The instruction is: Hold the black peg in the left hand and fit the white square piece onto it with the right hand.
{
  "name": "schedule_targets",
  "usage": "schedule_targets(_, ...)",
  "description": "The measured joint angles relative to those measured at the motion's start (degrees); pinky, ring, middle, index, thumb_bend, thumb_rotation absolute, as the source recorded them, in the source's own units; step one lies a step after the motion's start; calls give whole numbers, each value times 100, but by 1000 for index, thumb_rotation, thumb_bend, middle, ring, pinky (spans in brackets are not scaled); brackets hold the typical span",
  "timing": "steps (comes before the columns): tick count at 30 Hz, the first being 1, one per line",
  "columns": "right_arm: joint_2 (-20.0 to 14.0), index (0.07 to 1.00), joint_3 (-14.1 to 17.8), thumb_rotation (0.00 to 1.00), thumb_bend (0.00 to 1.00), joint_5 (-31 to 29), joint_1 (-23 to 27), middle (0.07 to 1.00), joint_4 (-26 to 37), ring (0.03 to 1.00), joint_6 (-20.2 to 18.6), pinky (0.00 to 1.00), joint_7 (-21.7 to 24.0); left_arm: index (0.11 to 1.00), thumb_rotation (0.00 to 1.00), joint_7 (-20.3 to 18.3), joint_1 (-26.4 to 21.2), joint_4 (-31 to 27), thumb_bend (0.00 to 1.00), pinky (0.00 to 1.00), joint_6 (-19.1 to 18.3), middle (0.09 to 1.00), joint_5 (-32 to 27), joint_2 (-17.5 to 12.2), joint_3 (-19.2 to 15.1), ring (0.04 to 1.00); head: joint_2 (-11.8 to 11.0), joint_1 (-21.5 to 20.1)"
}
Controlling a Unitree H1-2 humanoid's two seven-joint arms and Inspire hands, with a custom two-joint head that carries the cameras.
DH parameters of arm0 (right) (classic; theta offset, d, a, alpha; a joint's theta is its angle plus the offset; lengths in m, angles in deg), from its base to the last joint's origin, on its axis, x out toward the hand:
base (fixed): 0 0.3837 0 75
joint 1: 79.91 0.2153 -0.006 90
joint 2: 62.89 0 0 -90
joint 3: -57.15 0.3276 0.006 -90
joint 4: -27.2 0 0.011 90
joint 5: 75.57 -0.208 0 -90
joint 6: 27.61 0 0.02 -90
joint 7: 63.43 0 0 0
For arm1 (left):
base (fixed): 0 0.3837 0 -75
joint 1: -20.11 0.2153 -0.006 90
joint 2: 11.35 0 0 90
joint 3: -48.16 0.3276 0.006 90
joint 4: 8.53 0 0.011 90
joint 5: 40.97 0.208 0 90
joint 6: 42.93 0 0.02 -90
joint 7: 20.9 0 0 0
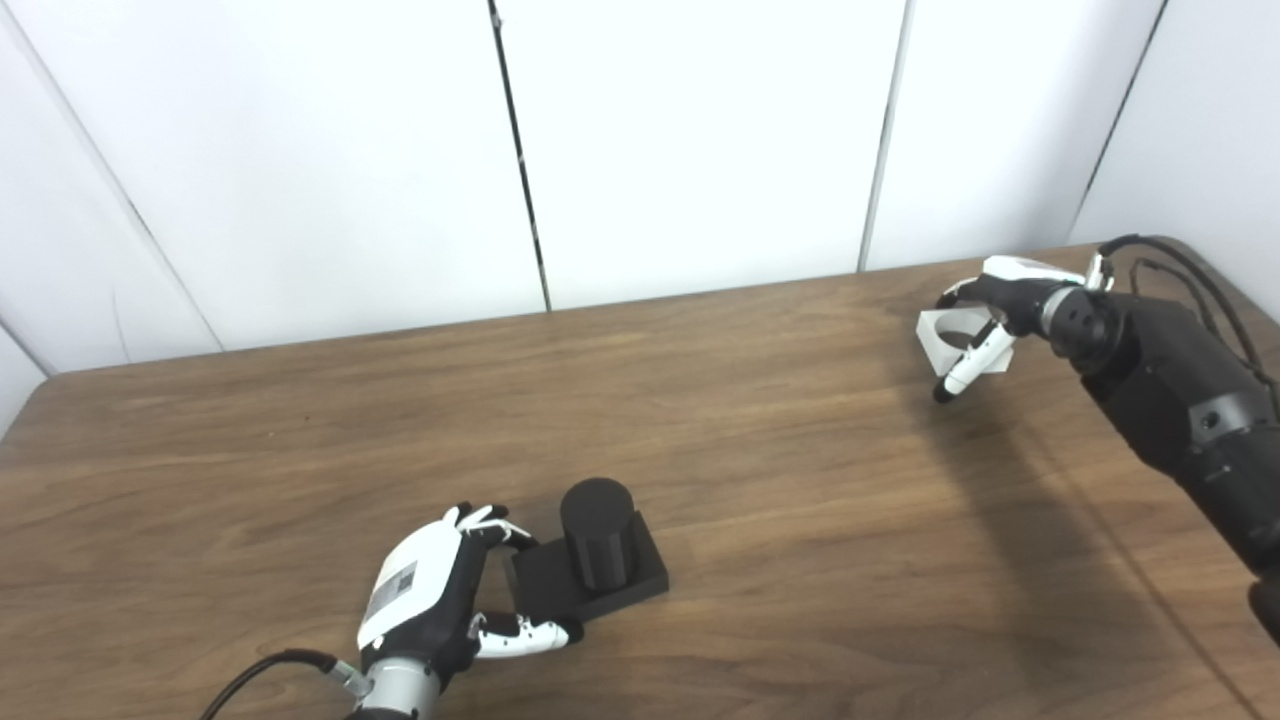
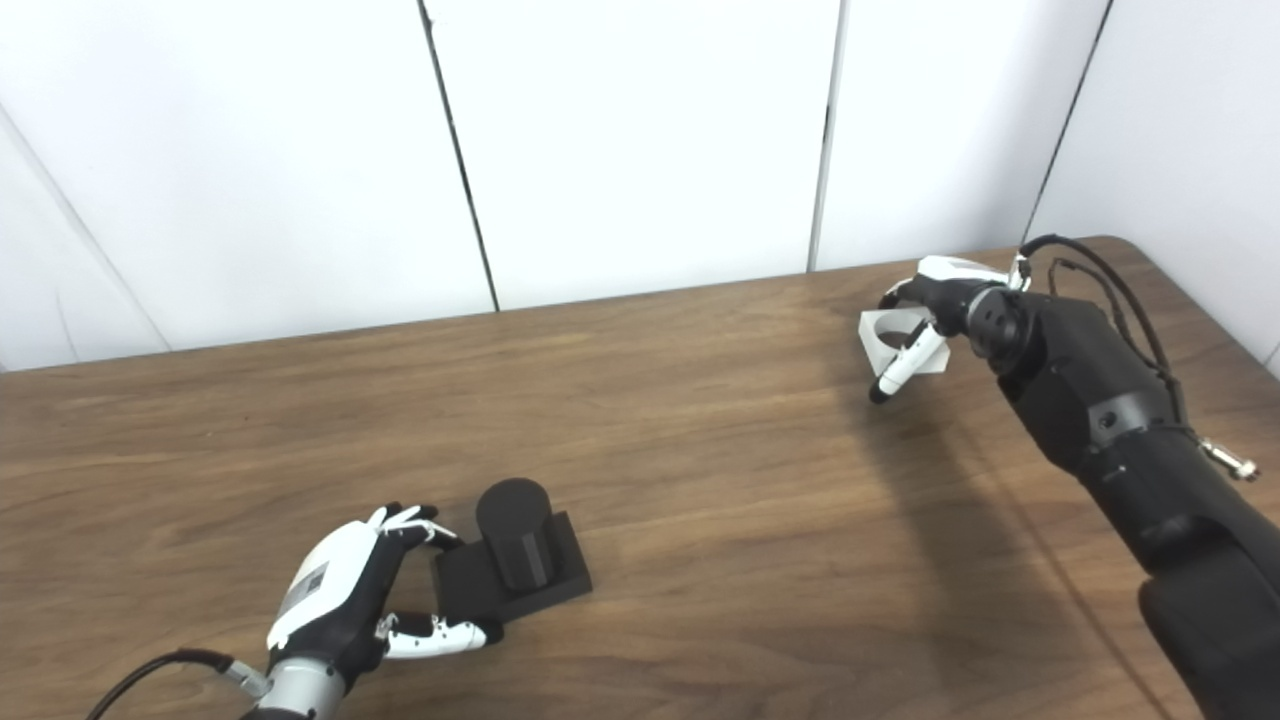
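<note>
Left robot hand grips black peg; right robot hand holds white square piece; label unreadable.

The black peg is a short upright cylinder standing on a flat square black base. It rests on the worktop at about 6 o'clock of the view, slightly turned, with one base edge between the fingers and thumb of the left robot hand. The white square piece has a round hole through it. It is at about 2 o'clock, tilted and held in the right robot hand, well apart from the peg.
</note>
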Motion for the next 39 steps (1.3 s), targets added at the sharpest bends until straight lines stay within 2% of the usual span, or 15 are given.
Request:
schedule_targets(10,-5,755,-11,268,950,24,18,934,-67,1000,108,958,-41,487,69,-126,13,-48,510,1000,-5,915,118,61,-32,1000,62,-35)
schedule_targets(17,-70,760,-85,220,898,87,24,937,9,1000,102,966,45,487,71,-154,18,-61,510,1000,-9,913,174,84,-39,1000,88,-26)
schedule_targets(21,-221,755,-200,163,875,142,23,916,33,976,197,921,71,487,70,-156,23,-62,510,1000,-9,916,174,92,-47,1000,88,-26)
schedule_targets(29,-347,758,-192,79,839,163,22,904,32,958,219,863,-2,487,70,-205,32,-82,510,1000,-10,907,176,113,-93,1000,70,-79)
schedule_targets(32,-338,736,-191,82,834,161,22,889,17,949,231,856,-107,487,70,-206,32,-83,510,1000,-10,906,180,113,-88,1000,62,-88)
schedule_targets(39,-306,675,-172,156,822,170,-8,865,-13,939,392,871,-616,487,70,-205,36,-86,510,1000,-10,901,181,116,-87,1000,88,-70)
